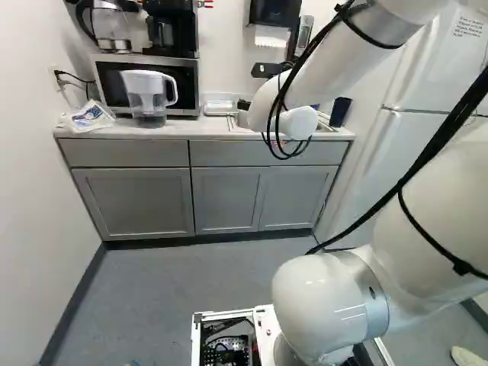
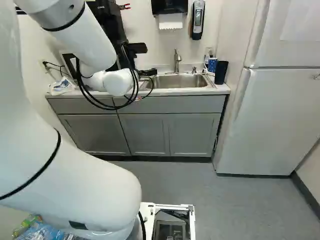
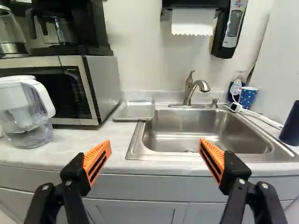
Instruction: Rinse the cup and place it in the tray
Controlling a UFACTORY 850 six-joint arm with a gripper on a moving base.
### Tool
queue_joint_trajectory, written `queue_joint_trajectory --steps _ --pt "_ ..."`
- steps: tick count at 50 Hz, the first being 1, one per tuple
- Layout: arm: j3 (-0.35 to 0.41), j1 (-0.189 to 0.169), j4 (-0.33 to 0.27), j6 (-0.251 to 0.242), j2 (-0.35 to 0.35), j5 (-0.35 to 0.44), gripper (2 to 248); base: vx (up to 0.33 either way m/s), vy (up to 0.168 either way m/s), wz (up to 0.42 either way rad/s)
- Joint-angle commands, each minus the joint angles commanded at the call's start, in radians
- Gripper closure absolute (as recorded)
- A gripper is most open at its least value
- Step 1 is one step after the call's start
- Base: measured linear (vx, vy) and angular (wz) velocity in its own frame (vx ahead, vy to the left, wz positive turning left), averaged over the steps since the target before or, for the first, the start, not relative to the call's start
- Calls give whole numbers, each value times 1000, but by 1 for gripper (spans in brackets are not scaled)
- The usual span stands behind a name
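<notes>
In the right base view my gripper (image 2: 149, 60) shows beyond the white wrist, at counter level or above. The wrist view shows the gripper (image 3: 155, 151) open, its orange pads far apart and nothing between them. Ahead of it is the steel sink (image 3: 205, 130) with its faucet (image 3: 189, 88). A shallow tray (image 3: 134, 111) lies on the counter, between microwave and sink. Behind the sink's far corner stands a blue dotted cup (image 3: 248, 97); a dark blue cup (image 3: 290, 125) stands beside the sink. Which of them is the task's cup I cannot tell.
A water pitcher (image 3: 25, 112) stands before the microwave (image 3: 74, 88). Coffee maker and kettle are on top of it. A towel dispenser (image 2: 170, 7) and soap dispenser (image 2: 197, 20) hang above the sink. The fridge (image 2: 270, 115) borders the counter's right end. A white cable (image 3: 259, 116) lies near the cups.
</notes>
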Motion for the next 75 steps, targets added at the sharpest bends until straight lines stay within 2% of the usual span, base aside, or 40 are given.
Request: queue_joint_trajectory --steps 75 --pt "-194 11 0 0 -37 -140 3 0 0 0"
